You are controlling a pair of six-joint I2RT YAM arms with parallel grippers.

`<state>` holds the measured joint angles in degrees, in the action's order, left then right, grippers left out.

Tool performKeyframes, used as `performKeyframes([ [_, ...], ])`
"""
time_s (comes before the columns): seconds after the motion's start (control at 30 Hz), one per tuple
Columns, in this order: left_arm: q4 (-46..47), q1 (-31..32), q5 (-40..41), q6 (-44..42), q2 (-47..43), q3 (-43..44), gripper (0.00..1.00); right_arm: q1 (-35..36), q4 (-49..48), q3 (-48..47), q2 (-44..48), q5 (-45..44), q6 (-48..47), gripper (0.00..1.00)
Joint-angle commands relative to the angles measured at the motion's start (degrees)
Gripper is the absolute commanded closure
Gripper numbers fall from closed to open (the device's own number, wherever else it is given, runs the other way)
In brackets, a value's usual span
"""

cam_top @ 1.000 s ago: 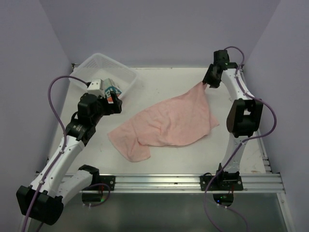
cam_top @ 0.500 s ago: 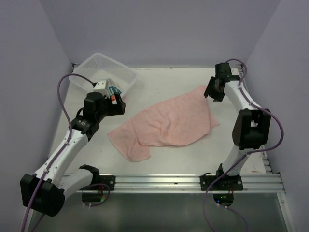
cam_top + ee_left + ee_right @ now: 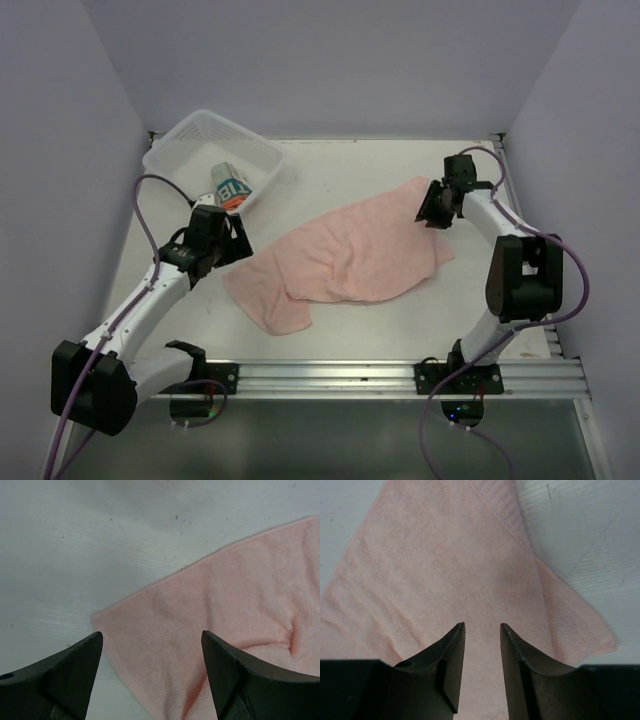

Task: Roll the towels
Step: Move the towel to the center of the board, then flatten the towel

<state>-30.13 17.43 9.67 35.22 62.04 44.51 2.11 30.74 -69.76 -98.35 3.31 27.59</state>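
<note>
Though half-hidden in basket [image 3: 175, 136], printed towel [image 3: 231, 187].

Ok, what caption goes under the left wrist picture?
Left arm's open black fingers frame a corner of the soft pale pink towel on the white table.

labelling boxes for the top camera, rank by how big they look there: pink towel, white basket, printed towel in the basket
1. pink towel, spread out, by far the largest.
2. white mesh basket, clearly smaller.
3. printed towel, a small bundle inside the basket, the smallest.
</note>
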Motion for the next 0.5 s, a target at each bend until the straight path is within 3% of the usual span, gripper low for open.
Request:
performKeyframes([
  [0.0,-1.43,0.32,2.19,5.29,2.29,-2.84,0.17,-0.44,-4.64,0.24,2.46,3.62,0.88,0.62],
  [0.07,-0.63,-0.20,2.46,7.14,4.92,-4.52,0.20,-0.44,-4.99,0.32,2.28,4.51,1.14,0.63],
  [0.2,1.74,-3.88,-0.97,8.11,8.62,-7.33,0.37,-0.79,-6.74,1.03,2.89,5.92,1.76,0.65],
  [0.47,2.35,-5.92,4.04,9.51,10.20,-8.04,0.39,-1.23,-8.33,2.61,3.86,7.58,1.58,0.66],
])
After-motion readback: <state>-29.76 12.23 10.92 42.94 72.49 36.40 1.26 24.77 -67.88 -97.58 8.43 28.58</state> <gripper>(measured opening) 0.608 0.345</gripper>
